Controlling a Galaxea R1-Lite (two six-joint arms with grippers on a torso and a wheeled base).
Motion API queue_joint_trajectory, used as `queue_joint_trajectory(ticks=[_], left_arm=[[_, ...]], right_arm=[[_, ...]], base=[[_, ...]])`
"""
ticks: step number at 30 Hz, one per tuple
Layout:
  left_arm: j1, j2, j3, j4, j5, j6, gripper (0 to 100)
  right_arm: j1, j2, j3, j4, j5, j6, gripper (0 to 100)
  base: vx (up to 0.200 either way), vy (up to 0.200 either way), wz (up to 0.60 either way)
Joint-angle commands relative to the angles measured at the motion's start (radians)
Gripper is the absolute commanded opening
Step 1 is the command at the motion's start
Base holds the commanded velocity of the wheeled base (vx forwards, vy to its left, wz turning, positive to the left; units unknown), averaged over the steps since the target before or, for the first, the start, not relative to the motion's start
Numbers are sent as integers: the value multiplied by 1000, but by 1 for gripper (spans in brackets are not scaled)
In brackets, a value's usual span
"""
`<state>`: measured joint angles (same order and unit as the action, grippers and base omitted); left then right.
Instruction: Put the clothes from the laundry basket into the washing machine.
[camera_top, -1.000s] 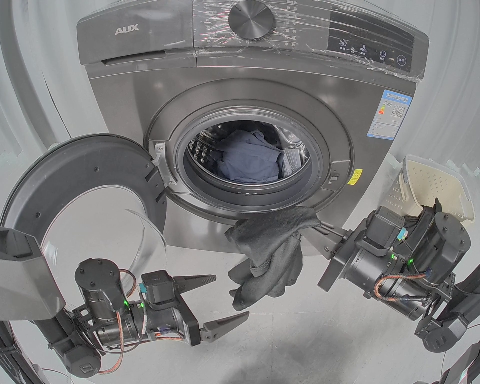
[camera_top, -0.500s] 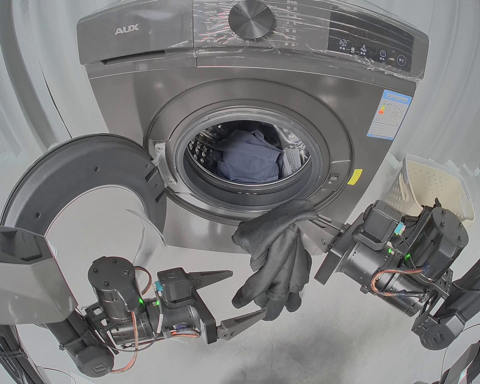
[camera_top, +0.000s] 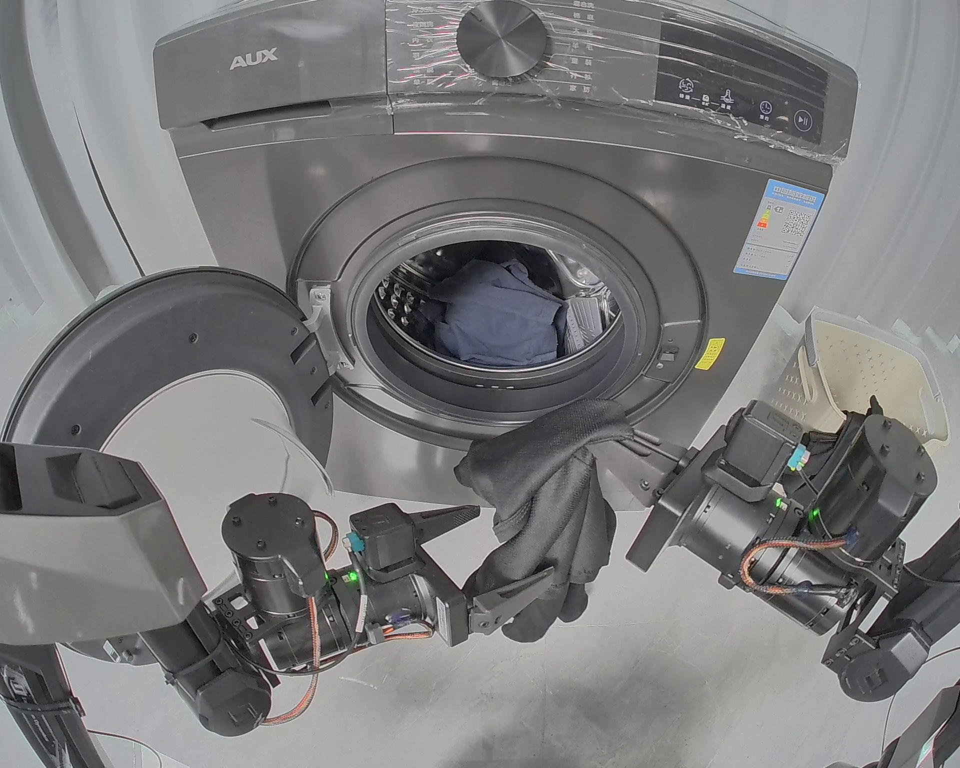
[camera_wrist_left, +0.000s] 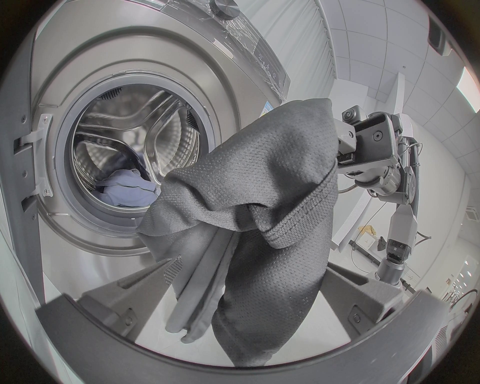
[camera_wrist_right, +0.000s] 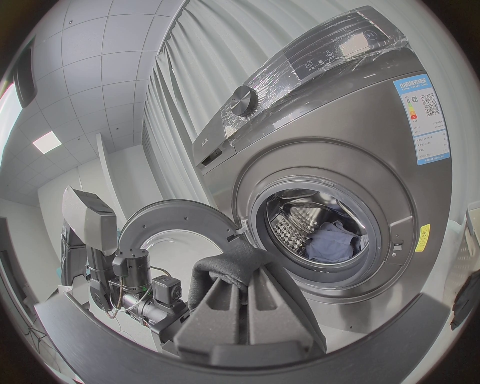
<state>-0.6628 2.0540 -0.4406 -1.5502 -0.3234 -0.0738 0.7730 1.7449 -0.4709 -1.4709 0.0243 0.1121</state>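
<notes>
Room: pale curtains (camera_top: 60, 150) hang behind and beside the machine; there is a tiled ceiling (camera_wrist_right: 90, 60) overhead.
Floor (camera_top: 650, 680): smooth, light grey and glossy. I see no worktop here, so anything dropped lands on this.
Washing machine (camera_top: 500, 150): a grey front-loader facing me, with its round mouth (camera_top: 495, 310) uncovered.
Door (camera_top: 170, 350): swung fully out to my left and clear of the mouth.
Basket (camera_top: 870, 370): cream plastic with a perforated wall, on my right beside the machine and behind the right arm.
Dark garment (camera_top: 545, 490): held in the air just below and in front of the mouth's lower rim. Its long axis runs top to bottom, and its loose end dangles above the floor.
Blue clothes (camera_top: 495, 315): already lying inside the drum.
Right fingers (camera_wrist_right: 227, 307): pressed together on the dark garment's upper end, carrying its weight.
Left fingers (camera_top: 505, 597): spread apart, one on each side of the garment's lower folds and not pinching them.
Key relation: the mouth lies up and behind the garment. The right arm is nearer the rim, and the left sits beside the hanging tail.
Next move, my judgement: gather the tail with the left fingers, then let go with the right. An ungathered tail could snag on the lip or slide out.
</notes>
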Motion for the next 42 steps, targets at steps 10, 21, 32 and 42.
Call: queue_joint_trajectory(ticks=[10,21,32,42], left_arm=[[-5,6,-15,-2,1,-3,0],[-23,-31,16,-4,1,5,0],[2,-229,114,-1,-16,20,0],[63,-321,37,1,-40,8,0]], right_arm=[[2,4,0,0,0,0,0],[2,10,9,0,0,0,0],[8,36,32,-5,-15,23,0],[-3,51,163,15,-27,29,100]], base=[[0,0,0],[0,0,0],[0,0,0],[0,0,0]])
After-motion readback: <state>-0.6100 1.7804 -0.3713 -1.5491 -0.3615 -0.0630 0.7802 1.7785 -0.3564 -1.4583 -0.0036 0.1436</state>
